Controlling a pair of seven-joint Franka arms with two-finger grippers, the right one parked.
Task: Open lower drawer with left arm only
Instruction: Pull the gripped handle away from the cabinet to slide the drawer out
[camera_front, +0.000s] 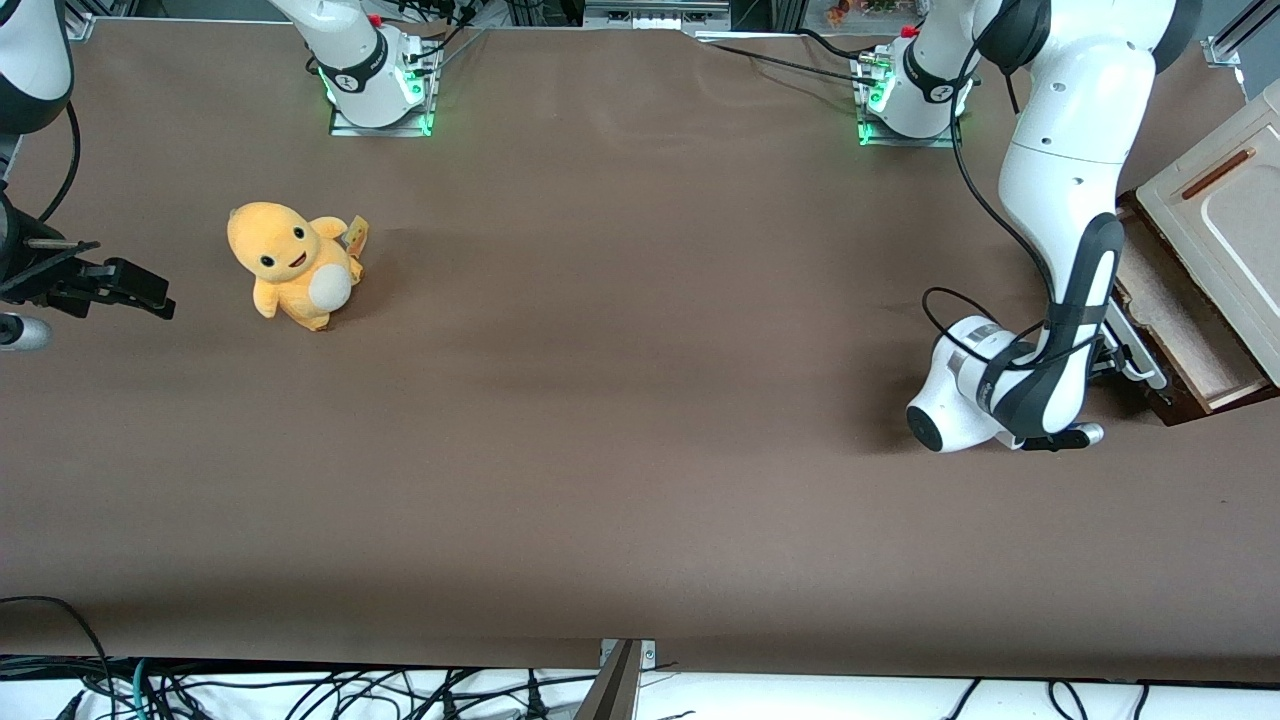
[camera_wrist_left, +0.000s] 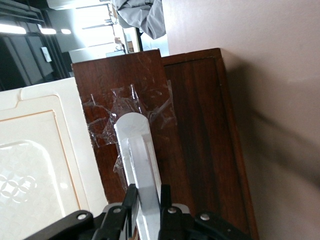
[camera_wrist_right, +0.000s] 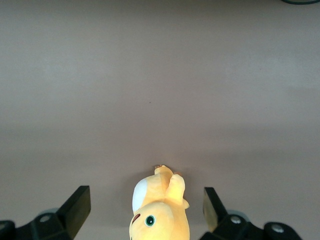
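Note:
The lower drawer stands partly pulled out of the cabinet at the working arm's end of the table, with its pale tan lining showing. Its dark brown front carries the long white bar handle, also seen in the front view. The left arm reaches down in front of the drawer. Its black gripper is shut on the handle, one finger on each side of the bar. In the front view the gripper is mostly hidden by the arm's wrist.
The cream-white cabinet panel with a brown slot handle lies above the drawer; it also shows in the left wrist view. A yellow plush toy sits toward the parked arm's end of the table. Cables hang along the table's near edge.

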